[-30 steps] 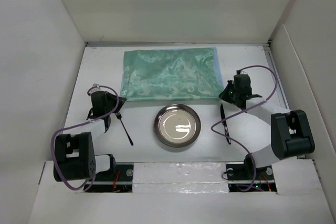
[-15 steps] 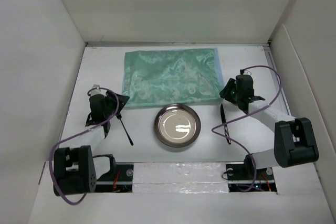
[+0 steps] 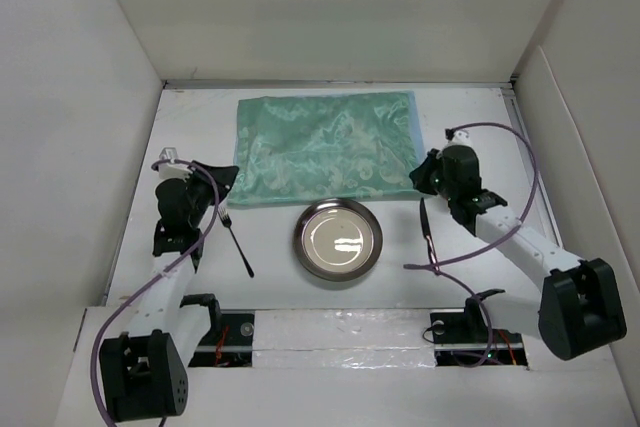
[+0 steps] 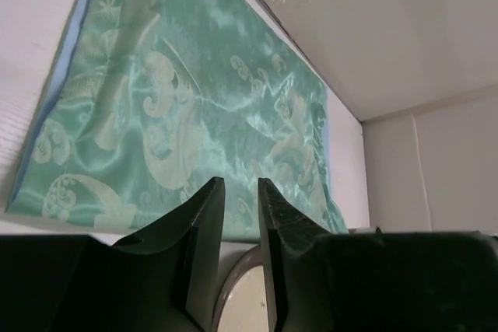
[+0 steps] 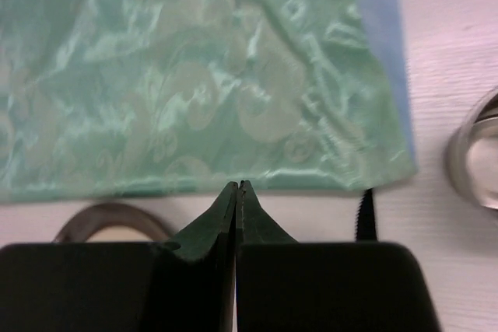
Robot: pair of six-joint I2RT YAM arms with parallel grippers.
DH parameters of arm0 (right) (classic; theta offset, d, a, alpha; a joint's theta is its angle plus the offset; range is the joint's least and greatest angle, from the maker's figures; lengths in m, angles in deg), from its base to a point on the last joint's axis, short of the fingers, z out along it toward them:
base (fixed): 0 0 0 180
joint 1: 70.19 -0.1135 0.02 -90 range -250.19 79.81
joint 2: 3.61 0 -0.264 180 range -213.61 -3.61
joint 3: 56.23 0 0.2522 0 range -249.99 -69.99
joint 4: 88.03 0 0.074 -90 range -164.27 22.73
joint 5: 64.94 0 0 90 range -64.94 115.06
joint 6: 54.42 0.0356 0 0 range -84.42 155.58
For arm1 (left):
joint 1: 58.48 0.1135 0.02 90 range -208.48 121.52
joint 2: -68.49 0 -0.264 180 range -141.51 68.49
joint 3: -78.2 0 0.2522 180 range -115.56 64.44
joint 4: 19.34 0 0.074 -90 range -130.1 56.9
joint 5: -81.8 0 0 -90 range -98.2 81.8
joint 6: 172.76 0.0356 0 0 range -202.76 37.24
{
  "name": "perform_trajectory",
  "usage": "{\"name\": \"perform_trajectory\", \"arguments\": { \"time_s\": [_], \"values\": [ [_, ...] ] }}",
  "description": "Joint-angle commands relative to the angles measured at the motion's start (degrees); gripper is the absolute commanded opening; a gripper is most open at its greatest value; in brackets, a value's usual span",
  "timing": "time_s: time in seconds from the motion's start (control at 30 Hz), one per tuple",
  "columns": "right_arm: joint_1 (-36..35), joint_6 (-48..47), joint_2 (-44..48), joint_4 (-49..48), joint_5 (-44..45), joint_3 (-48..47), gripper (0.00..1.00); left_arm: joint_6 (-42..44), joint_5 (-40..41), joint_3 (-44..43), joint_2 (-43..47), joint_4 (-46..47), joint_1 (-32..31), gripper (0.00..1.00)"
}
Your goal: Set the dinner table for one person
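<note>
The teal cloth [image 3: 325, 137] has already been drawn toward the arms by its two near corners and let go, so treat the paired pinch as done. The dinner table [image 3: 480, 122] is the white surface under everything; the cloth lies flat at its far middle, the steel plate [image 3: 338, 238] just beside the near hem, the fork [image 3: 237, 240] left of the plate and the knife [image 3: 428, 232] right of it. Your left jaws are rising from the near-left corner, parted by only a narrow slit with nothing in it; your right jaws are rising from the near-right corner, pressed fully together and empty. Keep both rising clear of the hem and leave the fabric edge alone. From above it is hard to say whether either tip touches the cloth, but the wrist views show both clear of it. Move both arms evenly, and mind the plate beside the cloth.
</note>
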Motion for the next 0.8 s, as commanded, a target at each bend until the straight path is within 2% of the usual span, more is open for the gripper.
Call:
{"name": "perform_trajectory", "arguments": {
  "time_s": [0.0, 0.03, 0.07, 0.1, 0.17, 0.27, 0.37, 0.53, 0.57, 0.63, 0.73, 0.77],
  "values": [
    [-6.7, -1.1, 2.4, -0.3, -6.1, 3.4, 0.00, 0.9, -5.0, -6.3, 0.4, -0.5, -1.2, 0.21],
    [-8.3, -0.7, 3.0, 0.0, -6.4, 4.2, 0.01, 1.6, -5.7, -8.8, 0.7, -3.6, -1.9, 0.21],
    [-9.7, -0.5, 3.8, 0.3, -7.0, 5.9, 0.20, 2.5, -6.6, -12.0, 1.2, -5.7, -4.0, 0.21],
    [-10.8, -0.4, 4.9, 0.3, -8.0, 6.8, 0.32, 3.8, -7.2, -18.9, 1.6, -7.9, -4.8, 0.22],
    [-13.4, 0.2, 5.1, 0.3, -11.3, 8.3, 0.60, 7.3, -11.0, -25.2, 1.8, -13.4, -4.8, 0.25],
    [-16.0, 1.5, 3.5, -0.9, -14.1, 11.0, 0.73, 12.2, -13.0, -32.1, 2.6, -18.1, -4.8, 0.34],
    [-17.9, 3.1, 0.1, -2.5, -13.4, 12.7, 0.75, 16.1, -14.0, -32.5, 2.9, -22.1, -4.8, 0.39],
    [-17.9, 5.3, -4.8, -7.3, -15.5, 15.1, 0.71, 18.9, -14.4, -23.2, 4.0, -21.3, -4.8, 0.41],
    [-17.9, 6.6, -6.7, -11.6, -16.4, 16.3, 0.64, 21.0, -15.2, -23.2, 2.7, -22.9, -4.8, 0.41],
    [-17.9, 7.4, -7.6, -12.7, -17.0, 16.7, 0.61, 21.4, -15.7, -23.7, 2.7, -23.2, -4.8, 0.41],
    [-17.2, 8.1, -11.7, -16.2, -19.2, 17.0, 0.49, 21.5, -16.2, -24.2, 2.7, -22.7, -4.8, 0.41],
    [-17.2, 8.5, -12.5, -18.0, -20.1, 17.1, 0.39, 21.6, -16.3, -24.4, 2.6, -22.9, -4.8, 0.41]
  ]
}}
